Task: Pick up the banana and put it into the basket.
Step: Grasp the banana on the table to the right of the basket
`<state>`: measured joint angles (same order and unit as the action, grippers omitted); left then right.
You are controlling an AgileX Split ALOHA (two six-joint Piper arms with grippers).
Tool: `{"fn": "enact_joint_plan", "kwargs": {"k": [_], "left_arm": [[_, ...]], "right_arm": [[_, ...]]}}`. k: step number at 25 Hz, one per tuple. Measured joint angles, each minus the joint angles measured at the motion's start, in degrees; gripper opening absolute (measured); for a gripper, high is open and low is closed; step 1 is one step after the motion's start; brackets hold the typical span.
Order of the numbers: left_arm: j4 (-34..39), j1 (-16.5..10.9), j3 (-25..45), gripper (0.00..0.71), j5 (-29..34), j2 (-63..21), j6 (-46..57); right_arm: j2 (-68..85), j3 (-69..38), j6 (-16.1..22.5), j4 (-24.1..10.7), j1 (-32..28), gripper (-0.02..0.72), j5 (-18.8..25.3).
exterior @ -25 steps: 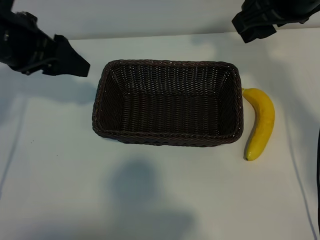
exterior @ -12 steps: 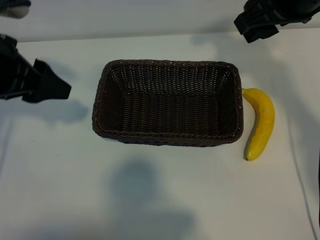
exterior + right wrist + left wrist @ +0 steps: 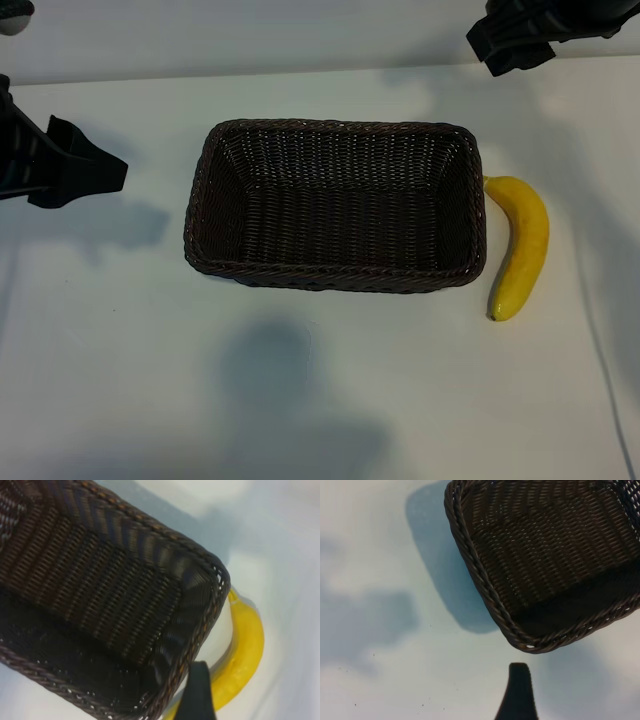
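Note:
The dark-brown woven basket (image 3: 335,128) stands in the middle of the white table and holds nothing. To its right, outside it, the yellow banana (image 3: 523,245) lies on the table, its stem end touching the basket's right wall. My left gripper (image 3: 85,160) hovers open over the table left of the basket, holding nothing. High at the far right, my right gripper (image 3: 510,48) is open, above and behind the banana. The right wrist view shows one dark finger (image 3: 200,692) over the basket's corner (image 3: 170,536), with the banana (image 3: 247,650) beside it. The left wrist view shows one finger (image 3: 518,692) near the basket's corner (image 3: 475,570).
A white table (image 3: 300,400) carries the basket and banana, with bare surface in front of the basket and on its left. The table's back edge (image 3: 250,72) runs just behind the basket. Arm shadows fall on the table.
My left arm has swung left and a little toward the front, away from the basket. The right arm has barely shifted. Basket and banana lie as before.

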<state>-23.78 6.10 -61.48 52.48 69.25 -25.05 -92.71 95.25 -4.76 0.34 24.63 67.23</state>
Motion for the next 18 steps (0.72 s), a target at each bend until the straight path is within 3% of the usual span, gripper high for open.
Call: {"fn": "enact_joint_plan", "kwargs": {"k": [6, 14, 18], "left_arm": [[0.0, 0.0, 0.0, 0.612, -0.3, 0.0, 0.0], [0.0, 0.0, 0.0, 0.612, -0.6, 0.0, 0.0], [0.0, 0.0, 0.0, 0.612, -0.6, 0.0, 0.0]], "right_arm": [[0.0, 0.0, 0.4, -0.3, 0.0, 0.593, 0.7], [-0.1, 0.0, 7.0, -13.6, 0.0, 0.611, 0.8], [-0.1, 0.0, 8.2, -13.3, -2.1, 0.611, 0.9]]}}
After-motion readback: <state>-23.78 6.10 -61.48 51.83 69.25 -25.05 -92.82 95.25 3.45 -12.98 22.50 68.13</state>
